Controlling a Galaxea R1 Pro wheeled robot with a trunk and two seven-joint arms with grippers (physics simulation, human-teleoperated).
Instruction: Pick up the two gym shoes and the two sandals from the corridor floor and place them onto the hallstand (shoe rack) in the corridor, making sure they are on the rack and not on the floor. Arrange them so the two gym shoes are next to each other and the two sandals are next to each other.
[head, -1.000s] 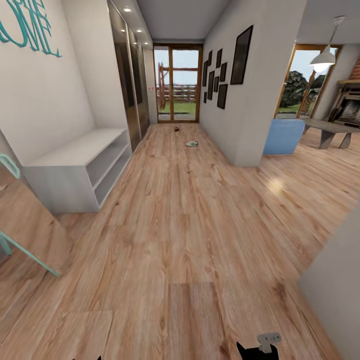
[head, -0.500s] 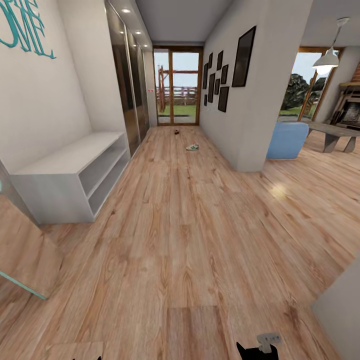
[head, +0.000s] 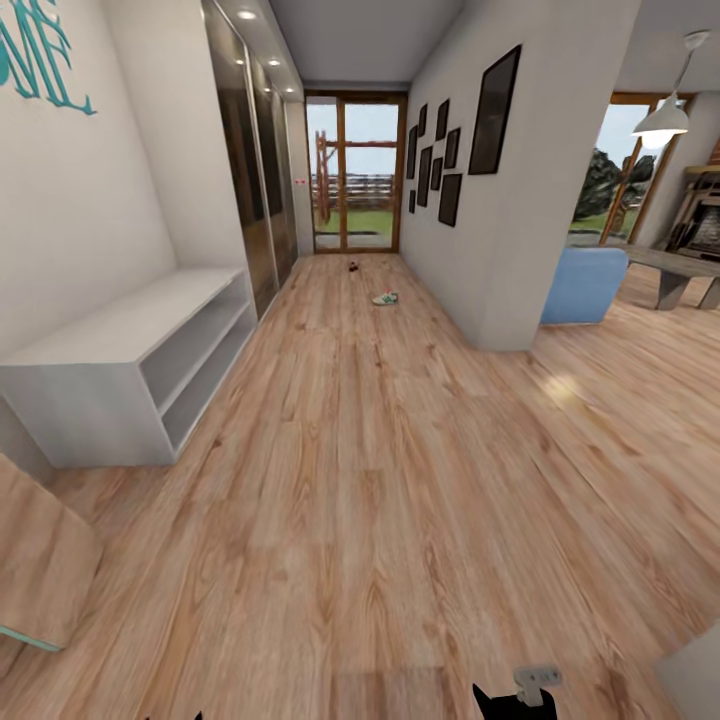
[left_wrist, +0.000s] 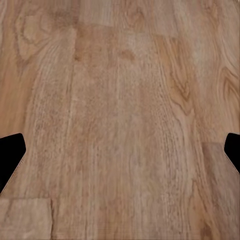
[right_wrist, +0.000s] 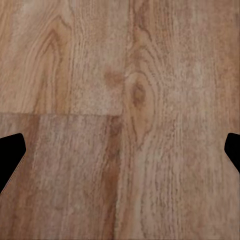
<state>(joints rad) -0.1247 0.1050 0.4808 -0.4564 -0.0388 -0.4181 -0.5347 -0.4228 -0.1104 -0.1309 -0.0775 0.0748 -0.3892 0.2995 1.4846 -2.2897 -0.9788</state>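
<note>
Camera advanced along corridor since earlier frames; grey bench (head: 130, 370) now larger, nearer.

Gym shoe (head: 385, 298) on corridor floor (head: 380, 480), far ahead of right end effector (head: 512, 700), near wall corner. Small dark item (head: 353, 265), likely sandal, farther on, near glass door (head: 355, 172).

Left end effector (left_wrist: 120, 160) and right end effector both spread wide, released, nothing between fingers, above bare floor.
</note>
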